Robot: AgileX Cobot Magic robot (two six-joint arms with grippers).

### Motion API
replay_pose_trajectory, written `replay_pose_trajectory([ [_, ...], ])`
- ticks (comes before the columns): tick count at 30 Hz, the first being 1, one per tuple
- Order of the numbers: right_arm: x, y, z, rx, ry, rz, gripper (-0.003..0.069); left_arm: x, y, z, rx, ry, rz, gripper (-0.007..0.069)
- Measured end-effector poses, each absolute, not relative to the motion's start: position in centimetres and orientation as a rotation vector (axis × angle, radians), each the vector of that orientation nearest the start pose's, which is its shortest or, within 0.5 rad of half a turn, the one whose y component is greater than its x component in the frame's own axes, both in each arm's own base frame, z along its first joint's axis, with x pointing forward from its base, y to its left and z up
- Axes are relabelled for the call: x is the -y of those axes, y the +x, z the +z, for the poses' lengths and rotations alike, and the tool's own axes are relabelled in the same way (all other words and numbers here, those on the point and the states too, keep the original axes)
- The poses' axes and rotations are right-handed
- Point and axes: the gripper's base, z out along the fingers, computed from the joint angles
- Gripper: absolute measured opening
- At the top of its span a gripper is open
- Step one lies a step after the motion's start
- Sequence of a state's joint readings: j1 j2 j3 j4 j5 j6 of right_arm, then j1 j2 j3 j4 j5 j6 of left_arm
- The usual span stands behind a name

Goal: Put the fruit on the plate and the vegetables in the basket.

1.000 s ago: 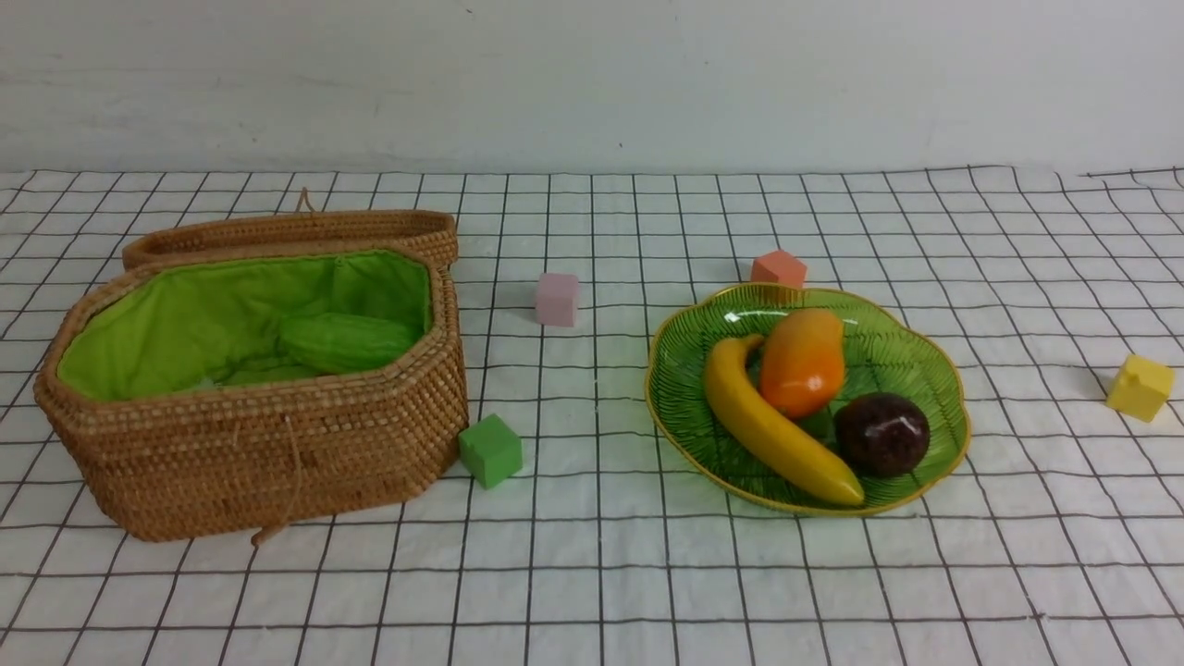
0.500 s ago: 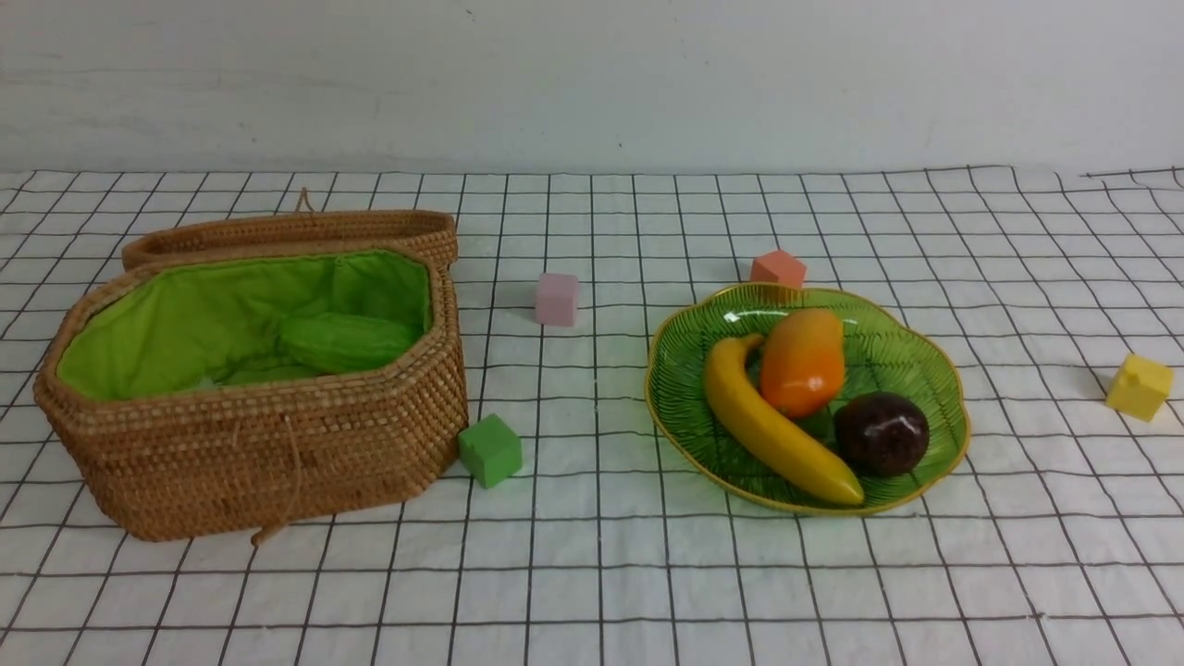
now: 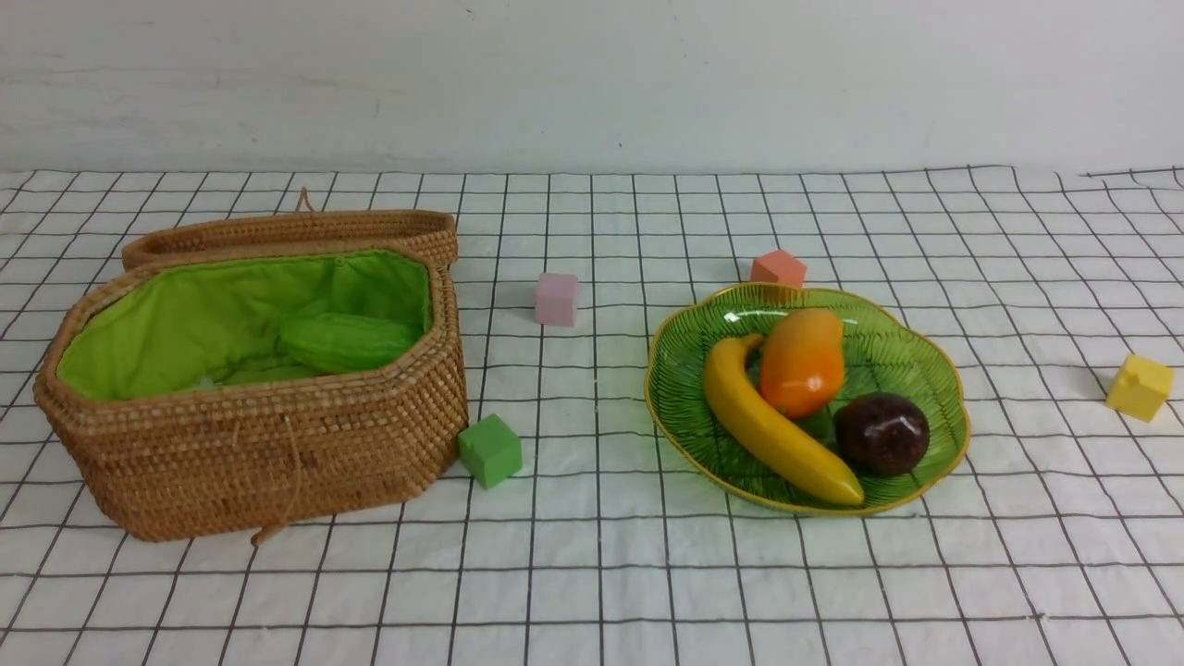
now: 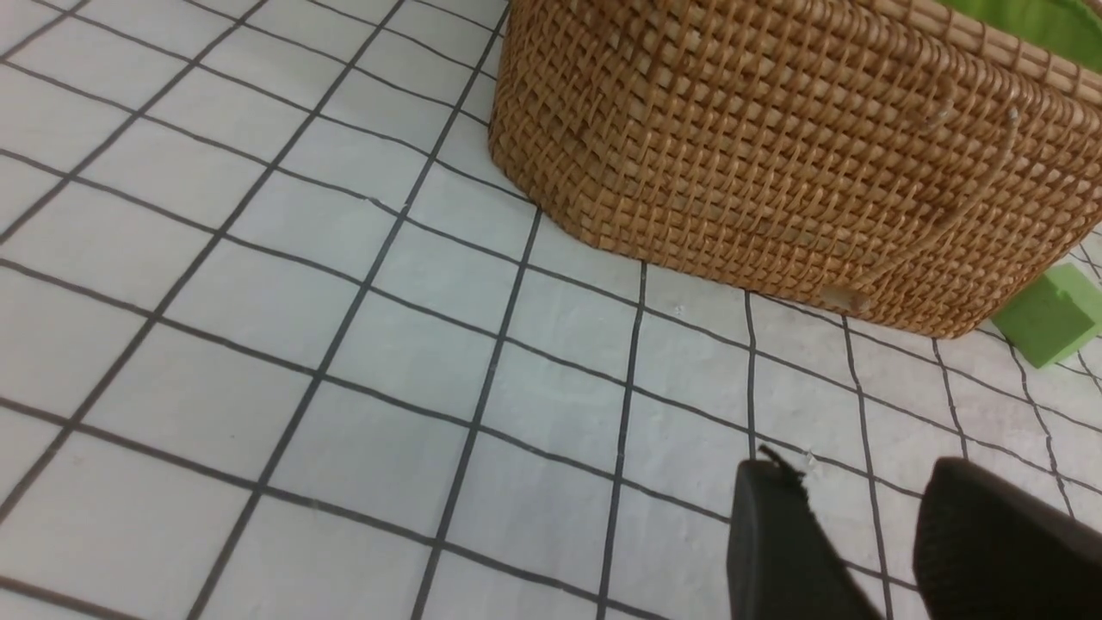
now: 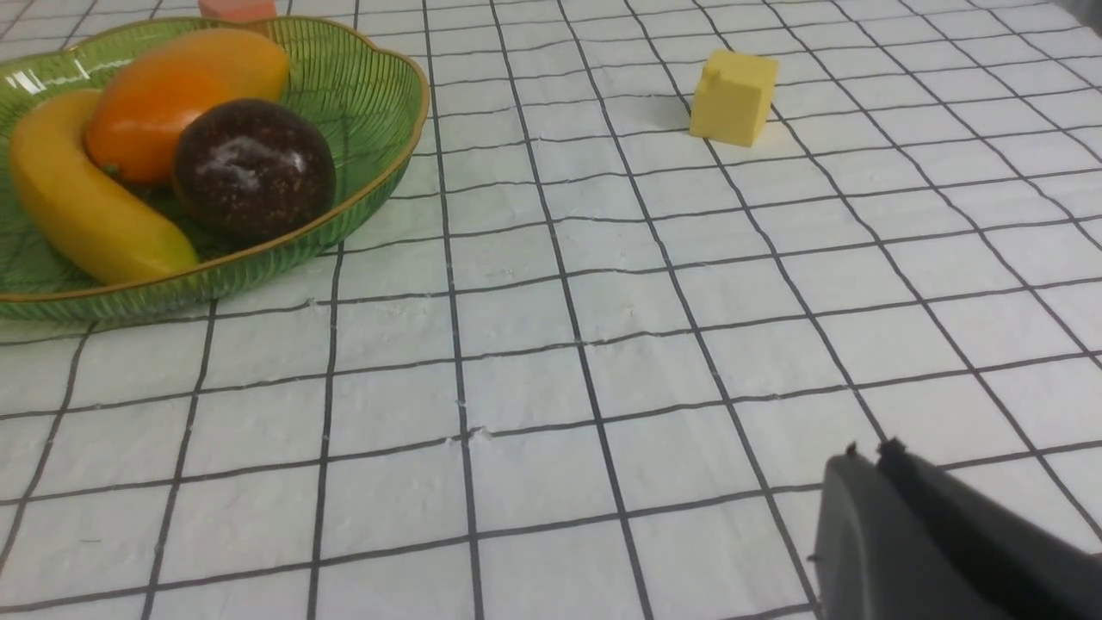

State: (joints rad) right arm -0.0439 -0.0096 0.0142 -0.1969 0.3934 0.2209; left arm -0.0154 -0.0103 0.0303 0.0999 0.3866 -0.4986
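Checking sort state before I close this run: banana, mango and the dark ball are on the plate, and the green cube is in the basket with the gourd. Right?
Not quite. The green cube sits on the cloth outside the basket, by its front corner; the front view shows it. The banana, mango and dark ball are on the plate, and the gourd is in the basket.

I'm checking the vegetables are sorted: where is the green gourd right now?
In the front view, the green gourd lies inside the wicker basket on the table's left side, against the green lining near the basket's right end.
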Motion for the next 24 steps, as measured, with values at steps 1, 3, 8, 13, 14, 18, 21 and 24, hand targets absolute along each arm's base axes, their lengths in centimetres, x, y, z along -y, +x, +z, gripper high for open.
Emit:
replay_pose_trajectory([
  [1,0.91,5.15,17.43,-1.87,0.129,-0.074,0.0022,-0.26,5.23,16.9,-1.855,-0.393,-0.252,0.0239],
  [3,0.91,5.15,17.43,-1.87,0.129,-0.074,0.0024,-0.26,5.23,16.87,-1.856,-0.393,-0.252,0.0239],
  [8,0.91,5.15,17.43,-1.87,0.128,-0.075,0.0025,-0.26,5.23,16.87,-1.856,-0.393,-0.252,0.0239],
  [13,0.91,5.15,17.43,-1.87,0.128,-0.075,0.0032,-0.23,5.23,16.87,-1.857,-0.388,-0.256,0.0239],
  [14,0.91,5.15,17.43,-1.87,0.128,-0.075,0.0033,-0.22,5.24,16.87,-1.858,-0.386,-0.258,0.0239],
  [18,0.91,5.15,17.43,-1.87,0.128,-0.075,0.0039,-0.12,5.24,16.87,-1.862,-0.369,-0.27,0.0239],
  [21,0.91,5.15,17.43,-1.87,0.128,-0.075,0.0046,-0.12,5.24,16.87,-1.862,-0.369,-0.27,0.0239],
  [24,0.91,5.16,17.44,-1.869,0.128,-0.074,0.005,-0.12,5.24,16.87,-1.862,-0.369,-0.27,0.0239],
])
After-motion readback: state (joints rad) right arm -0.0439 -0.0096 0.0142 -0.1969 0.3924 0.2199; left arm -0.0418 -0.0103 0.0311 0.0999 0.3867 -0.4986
